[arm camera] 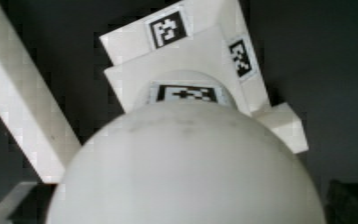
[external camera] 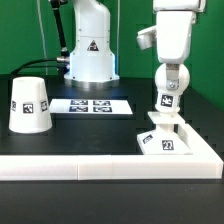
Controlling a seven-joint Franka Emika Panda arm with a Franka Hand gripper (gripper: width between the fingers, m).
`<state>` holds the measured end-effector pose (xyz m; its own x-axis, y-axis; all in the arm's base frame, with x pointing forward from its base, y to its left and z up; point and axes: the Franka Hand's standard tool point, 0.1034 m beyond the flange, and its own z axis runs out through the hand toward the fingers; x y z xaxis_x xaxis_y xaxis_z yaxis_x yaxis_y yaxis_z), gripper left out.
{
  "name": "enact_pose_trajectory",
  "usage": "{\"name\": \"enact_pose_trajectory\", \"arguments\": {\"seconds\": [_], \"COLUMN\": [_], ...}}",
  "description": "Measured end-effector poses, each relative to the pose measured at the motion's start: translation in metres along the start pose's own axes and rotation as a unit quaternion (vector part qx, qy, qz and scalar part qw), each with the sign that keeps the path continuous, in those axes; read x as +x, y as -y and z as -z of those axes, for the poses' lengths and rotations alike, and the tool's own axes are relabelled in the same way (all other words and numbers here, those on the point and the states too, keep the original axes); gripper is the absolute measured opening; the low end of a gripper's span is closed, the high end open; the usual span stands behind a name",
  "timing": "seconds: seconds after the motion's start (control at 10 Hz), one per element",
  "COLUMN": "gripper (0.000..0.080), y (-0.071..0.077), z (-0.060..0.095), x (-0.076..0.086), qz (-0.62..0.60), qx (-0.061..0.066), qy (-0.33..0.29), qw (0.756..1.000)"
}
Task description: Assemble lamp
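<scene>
- Note jaws open around bulb [external camera: 165,100], upright on base [external camera: 170,146] at 4 o'clock of counter [external camera: 100,130].
- Locate shade [external camera: 30,105] at 9 o'clock, well apart.
- Treat bulb as probably light, stiff, slick; hold round head.

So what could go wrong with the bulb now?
The gripper is open around the bulb, which stands upright on the base. If it sits crooked there, it may tip. Pushing down hard might slide the base, though the white wall beside it should help.
</scene>
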<state>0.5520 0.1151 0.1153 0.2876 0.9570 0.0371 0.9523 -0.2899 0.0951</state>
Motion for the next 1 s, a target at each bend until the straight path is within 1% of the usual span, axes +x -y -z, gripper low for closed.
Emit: {"name": "enact_pose_trajectory", "arguments": {"seconds": [0.3,0.4,0.5,0.9,1.0], "gripper": [0.0698,0.0698,0.0583,0.0575,0.0575], "y": [-0.0007,-0.0008,-0.0009,-0.0012,-0.0011], "z": [-0.0005,-0.0006,-0.0007,-0.0008,-0.0009], "x": [-0.0030,-0.0031,-0.0036,-0.0042,-0.0048], "qz": [0.047,0.043,0.043,0.024,-0.003], "qx": [0.000,0.001,0.001,0.001,0.002], "qy": [0.001,0.001,0.001,0.001,0.001], "qw": [0.999,0.999,0.999,1.000,1.000]}}
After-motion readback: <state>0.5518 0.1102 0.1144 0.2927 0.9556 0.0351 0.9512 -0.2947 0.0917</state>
